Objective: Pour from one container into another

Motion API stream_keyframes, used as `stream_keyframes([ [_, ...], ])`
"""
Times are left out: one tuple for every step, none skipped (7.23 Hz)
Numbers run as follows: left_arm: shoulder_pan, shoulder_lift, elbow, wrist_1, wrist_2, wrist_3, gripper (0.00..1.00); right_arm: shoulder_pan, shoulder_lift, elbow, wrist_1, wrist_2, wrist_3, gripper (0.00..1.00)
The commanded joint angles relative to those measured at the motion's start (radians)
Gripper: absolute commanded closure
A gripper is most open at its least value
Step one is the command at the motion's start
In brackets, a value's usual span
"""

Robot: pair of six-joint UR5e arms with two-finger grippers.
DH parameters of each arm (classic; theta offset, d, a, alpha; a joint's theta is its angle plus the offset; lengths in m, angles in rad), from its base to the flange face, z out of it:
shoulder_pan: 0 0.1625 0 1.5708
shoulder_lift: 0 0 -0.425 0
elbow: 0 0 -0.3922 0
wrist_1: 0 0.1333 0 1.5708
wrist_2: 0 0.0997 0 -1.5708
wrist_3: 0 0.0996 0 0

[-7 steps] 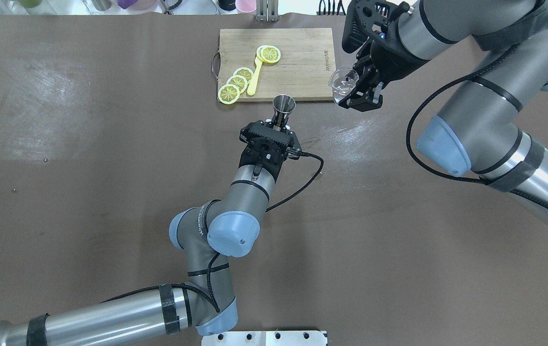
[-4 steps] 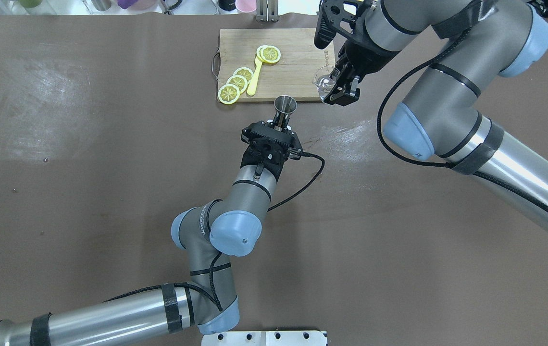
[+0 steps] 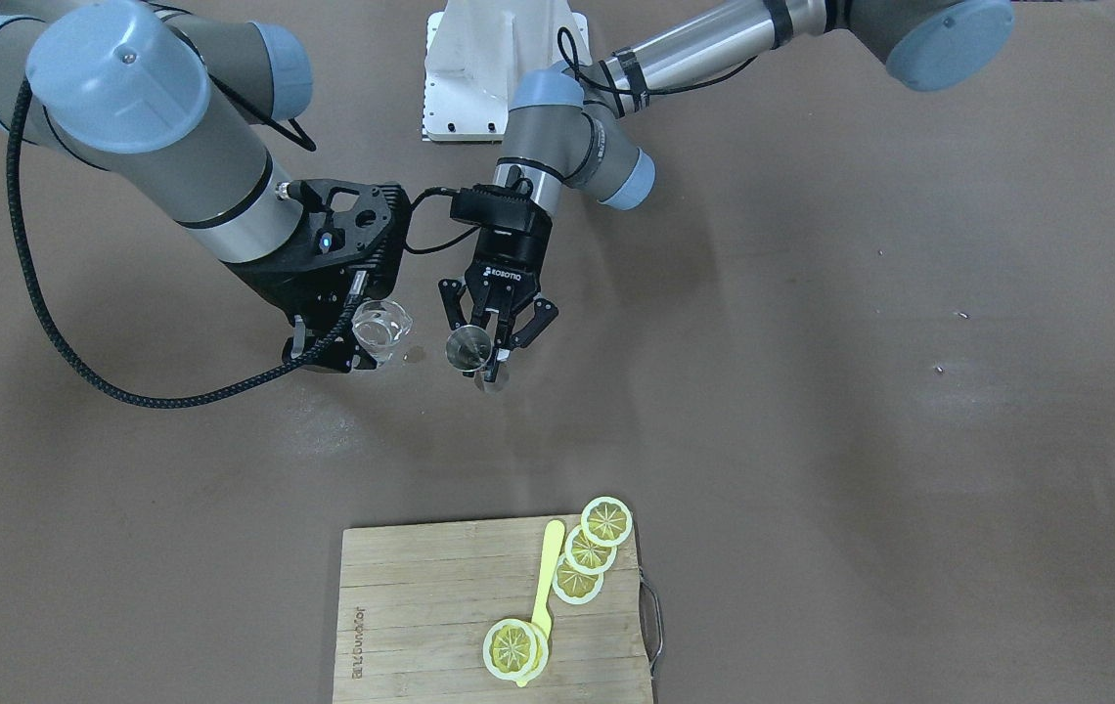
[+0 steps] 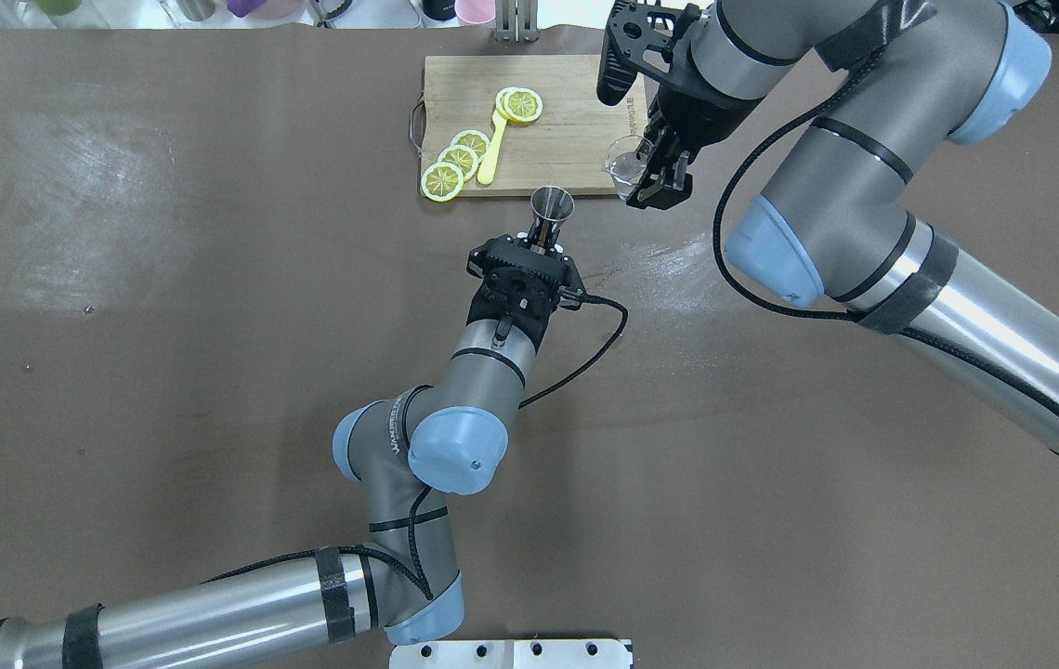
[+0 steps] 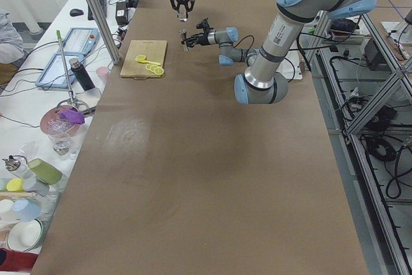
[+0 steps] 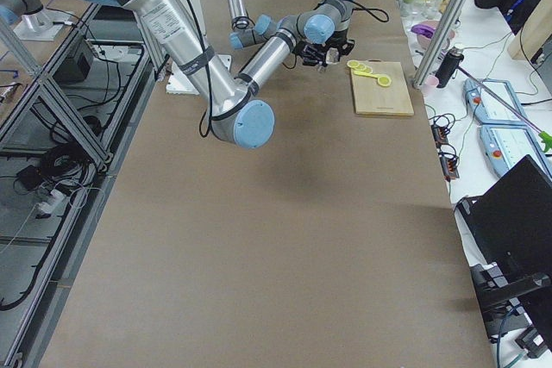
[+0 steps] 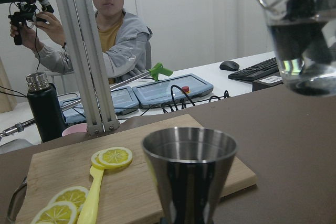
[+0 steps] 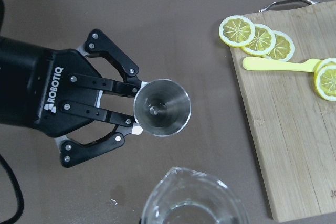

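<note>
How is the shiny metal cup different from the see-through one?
The metal cup is shiny steel and looks empty; the glass cup is clear with liquid inside. The left gripper holds the metal cup; the right gripper holds the glass cup, higher up. Both are roughly upright and open-topped.

Brown table (image 4: 167, 372), wooden cutting board (image 4: 576, 121) lying on it
</note>
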Motion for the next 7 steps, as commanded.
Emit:
stream_keyframes([
  [0.0,0.001,0.004,-0.006,-0.001,0.0,1.0,-0.008,0.026,0.0,-0.06,-0.017,-0.04,1.0],
  [0.0,0.001,0.004,-0.006,0.0,0.0,1.0,-0.021,0.044,-0.011,-0.095,-0.039,-0.059,1.0],
  [0.0,0.001,0.004,-0.008,0.0,0.0,1.0,-0.027,0.072,-0.022,-0.152,-0.05,-0.108,1.0],
  [0.0,0.001,0.004,-0.012,0.0,0.002,1.0,-0.033,0.081,-0.02,-0.186,-0.062,-0.116,1.0],
  [0.0,0.001,0.004,-0.012,0.0,0.002,1.0,-0.039,0.095,-0.02,-0.245,-0.092,-0.162,1.0],
  [0.0,0.001,0.004,-0.012,0.0,0.0,1.0,-0.039,0.116,-0.023,-0.322,-0.118,-0.235,1.0],
  [0.0,0.001,0.004,-0.012,-0.001,0.0,1.0,-0.05,0.136,-0.033,-0.354,-0.138,-0.25,1.0],
])
